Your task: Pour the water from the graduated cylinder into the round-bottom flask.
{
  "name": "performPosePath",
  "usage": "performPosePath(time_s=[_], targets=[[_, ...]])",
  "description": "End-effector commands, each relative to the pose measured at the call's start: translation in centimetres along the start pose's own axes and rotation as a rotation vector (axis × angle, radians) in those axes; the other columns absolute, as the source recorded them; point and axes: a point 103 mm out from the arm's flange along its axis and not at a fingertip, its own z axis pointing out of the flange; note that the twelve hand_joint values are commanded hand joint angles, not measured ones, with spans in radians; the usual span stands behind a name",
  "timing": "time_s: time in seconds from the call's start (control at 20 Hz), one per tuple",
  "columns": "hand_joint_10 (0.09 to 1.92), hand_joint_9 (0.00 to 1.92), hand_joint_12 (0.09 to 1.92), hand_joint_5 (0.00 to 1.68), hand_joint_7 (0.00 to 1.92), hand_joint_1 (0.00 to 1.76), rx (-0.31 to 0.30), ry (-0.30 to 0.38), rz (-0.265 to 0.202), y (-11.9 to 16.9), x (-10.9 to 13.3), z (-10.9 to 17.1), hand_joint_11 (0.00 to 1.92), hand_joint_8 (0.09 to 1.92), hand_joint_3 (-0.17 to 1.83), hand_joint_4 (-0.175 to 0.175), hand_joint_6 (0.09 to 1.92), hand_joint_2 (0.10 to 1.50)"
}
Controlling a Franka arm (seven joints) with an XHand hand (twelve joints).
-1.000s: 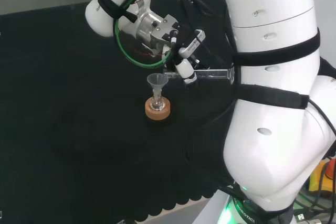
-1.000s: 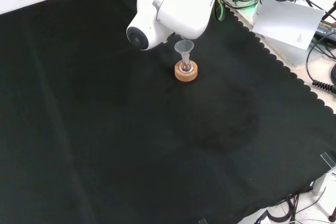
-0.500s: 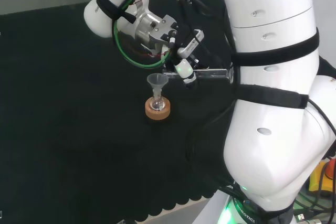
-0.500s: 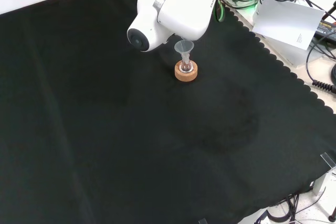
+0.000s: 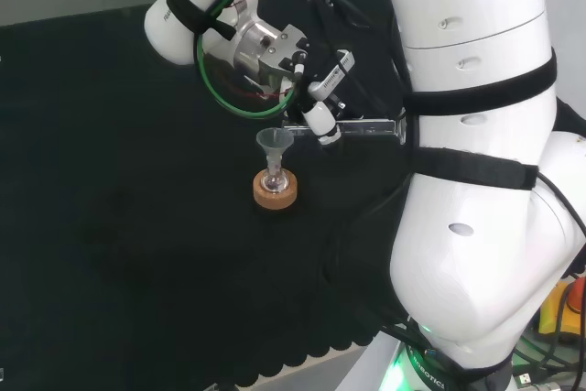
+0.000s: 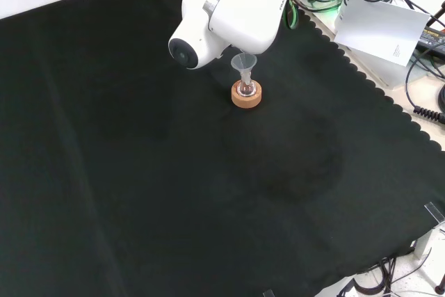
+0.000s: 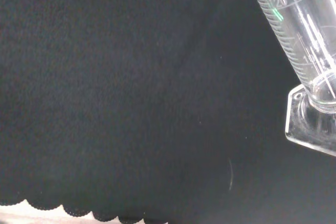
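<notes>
In the head view, nearest to the camera among the task's things, the round-bottom flask (image 5: 274,183) stands in a cork ring (image 5: 275,192) a little left of the frame's centre, with a clear funnel (image 5: 275,143) in its neck. Just behind and to the right of it, the hand (image 5: 316,98) has its fingers curled around the graduated cylinder (image 5: 352,126), which lies almost level, its mouth end near the funnel's rim and its foot toward the white arm link (image 5: 476,135) at the right. The wrist view shows the cylinder's scale and flat foot close against the black cloth (image 7: 131,103). I judge that the pouring step is in hand: the next move probably calls for keeping the mouth over the funnel and tipping a little more, slowly, so nothing runs past the rim. In the front view, upper centre, the arm's big link stands before the hand. I cannot make out any water in the cylinder or in the flask, and the cylinder's mouth is hard to see.
</notes>
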Motion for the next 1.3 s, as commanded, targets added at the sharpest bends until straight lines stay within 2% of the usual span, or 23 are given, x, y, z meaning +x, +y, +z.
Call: performPosePath(time_s=[0.05, 0.25, 0.6, 0.7, 0.9, 0.95, 1.0, 1.2, 1.3], targets=[[0.09, 1.42, 0.72, 0.95, 1.22, 1.15, -0.018, 0.007, 0.001, 0.0, 0.7, -0.6, 1.27, 0.30, 0.48, -0.175, 1.14, 0.91], [0.09, 1.42, 0.72, 0.95, 1.22, 1.15, -0.046, 0.022, -0.013, 0.1, 1.2, -0.8, 1.27, 0.30, 0.48, -0.175, 1.14, 0.91], [0.09, 1.42, 0.72, 0.95, 1.22, 1.15, -0.107, 0.063, -0.029, -0.3, 0.3, -0.2, 1.27, 0.30, 0.48, -0.175, 1.14, 0.91], [0.09, 1.42, 0.72, 0.95, 1.22, 1.15, -0.145, 0.070, -0.035, -0.6, -0.1, 0.0, 1.27, 0.30, 0.48, -0.175, 1.14, 0.91], [0.09, 1.42, 0.72, 0.95, 1.22, 1.15, -0.258, 0.084, -0.063, -0.9, -0.9, 0.9, 1.27, 0.30, 0.48, -0.175, 1.14, 0.91], [0.09, 1.42, 0.72, 0.95, 1.22, 1.15, -0.313, 0.123, -0.097, -1.0, -1.5, 1.4, 1.27, 0.30, 0.48, -0.175, 1.14, 0.91], [0.09, 1.42, 0.72, 0.95, 1.22, 1.15, -0.340, 0.150, -0.115, -1.0, -1.8, 1.7, 1.27, 0.30, 0.48, -0.175, 1.14, 0.91], [0.09, 1.42, 0.72, 0.95, 1.22, 1.15, -0.436, 0.217, -0.149, -1.0, -2.6, 2.4, 1.28, 0.30, 0.47, -0.175, 1.14, 0.91], [0.09, 1.42, 0.71, 0.95, 1.22, 1.15, -0.500, 0.274, -0.181, -0.9, -3.1, 2.7, 1.28, 0.30, 0.47, -0.175, 1.14, 0.91]])
